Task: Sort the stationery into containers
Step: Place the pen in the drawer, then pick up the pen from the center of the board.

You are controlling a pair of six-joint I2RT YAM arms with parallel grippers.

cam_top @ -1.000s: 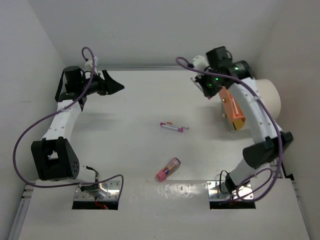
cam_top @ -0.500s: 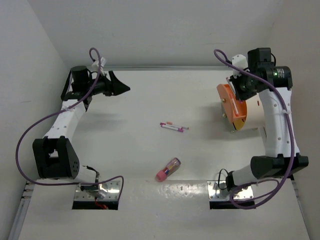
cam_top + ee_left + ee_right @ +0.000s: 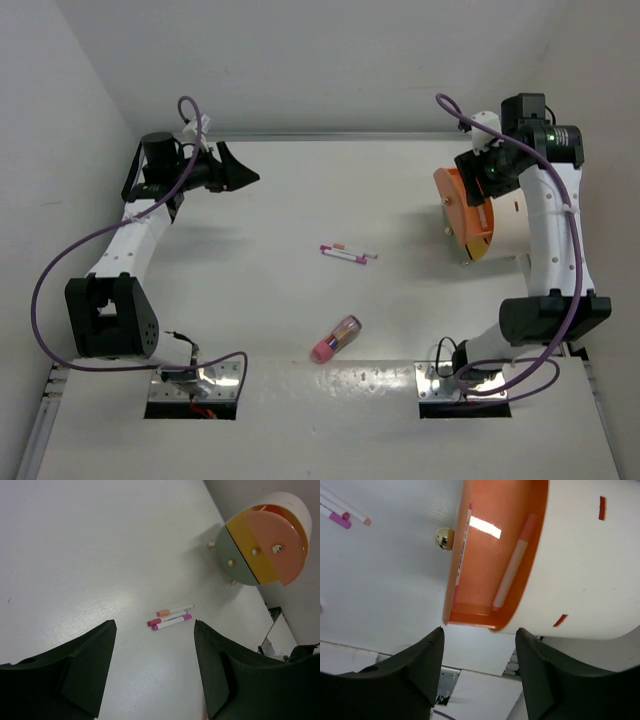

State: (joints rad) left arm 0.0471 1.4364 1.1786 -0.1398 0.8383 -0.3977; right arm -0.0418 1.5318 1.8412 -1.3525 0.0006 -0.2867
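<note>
The container, a cream-white drum with an orange end face, lies on its side at the right. My right gripper hovers over its front, open and holding nothing. Below it an orange compartment stands open, with a white pen lying inside and another along its left wall. Three thin white pens lie mid-table. A pink-ended tube lies nearer the front. My left gripper hangs open at the far left; between its fingers the pens show far off.
The drum's face shows green, yellow and orange sectors with small knobs, and a brass knob sticks out beside the open compartment. Walls close in the table at the back, left and right. Metal mounting plates sit at the near edge.
My right arm has swung right, from beside the drum to over its orange compartment, and its jaws have opened. The left gripper has shifted slightly right.
</note>
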